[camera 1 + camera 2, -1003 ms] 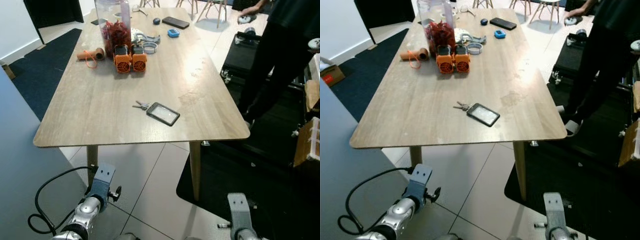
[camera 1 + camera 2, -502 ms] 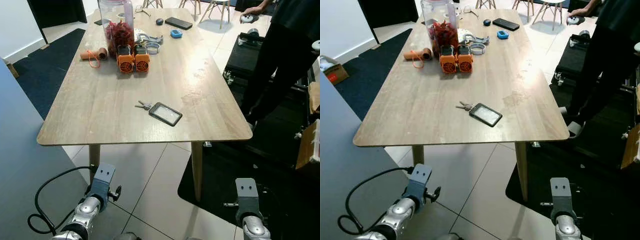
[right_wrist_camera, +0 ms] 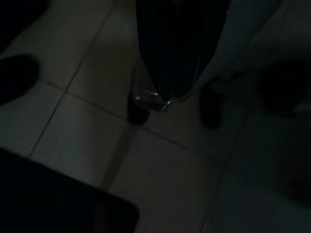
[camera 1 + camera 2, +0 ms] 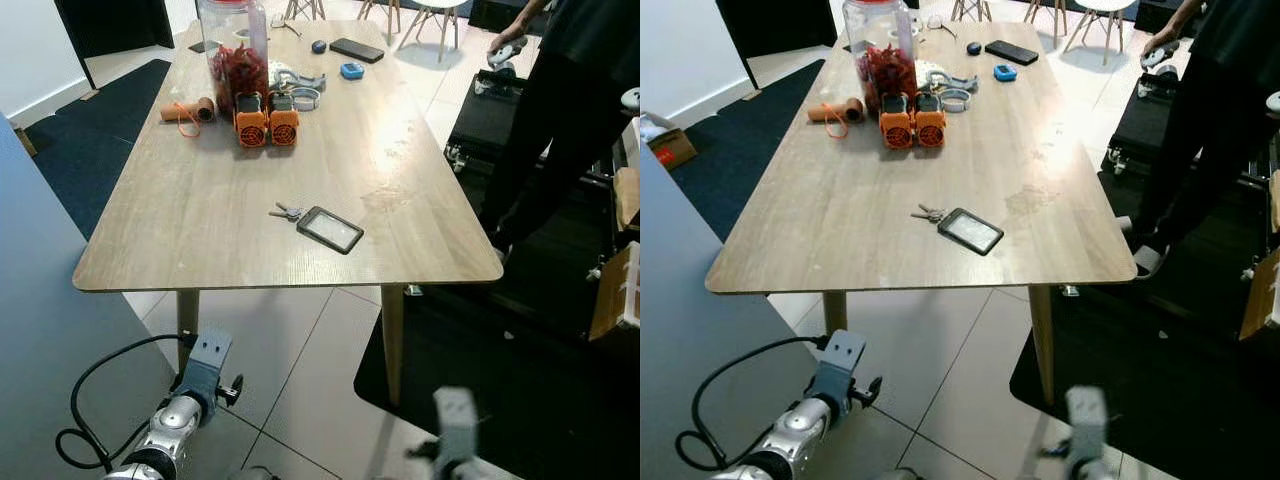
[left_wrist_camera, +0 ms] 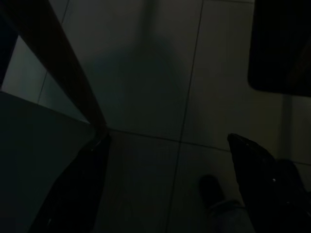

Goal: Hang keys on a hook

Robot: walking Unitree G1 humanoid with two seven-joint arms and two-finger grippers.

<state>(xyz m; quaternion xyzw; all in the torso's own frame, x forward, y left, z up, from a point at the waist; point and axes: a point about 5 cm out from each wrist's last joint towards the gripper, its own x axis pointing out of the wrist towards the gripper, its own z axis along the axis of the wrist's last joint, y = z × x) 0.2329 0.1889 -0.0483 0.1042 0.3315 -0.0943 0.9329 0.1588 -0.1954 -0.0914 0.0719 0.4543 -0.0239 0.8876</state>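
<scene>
Keys (image 4: 285, 211) lie on the wooden table (image 4: 200, 220), touching a black card holder (image 4: 329, 228). No legible writing anywhere. Left gripper (image 5: 165, 194) hangs low over floor tiles, fingers spread apart. Right gripper (image 3: 163, 92) blurred, state unclear.

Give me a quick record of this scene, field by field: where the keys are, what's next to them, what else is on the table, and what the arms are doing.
keys: lying on the wooden table, near its front edge
beside keys: black card holder, flat
far end of table: clear jar of red items, two orange devices, black phone
left tool: low over the floor tiles, open
right tool: low, blurred
person: standing right of table
</scene>
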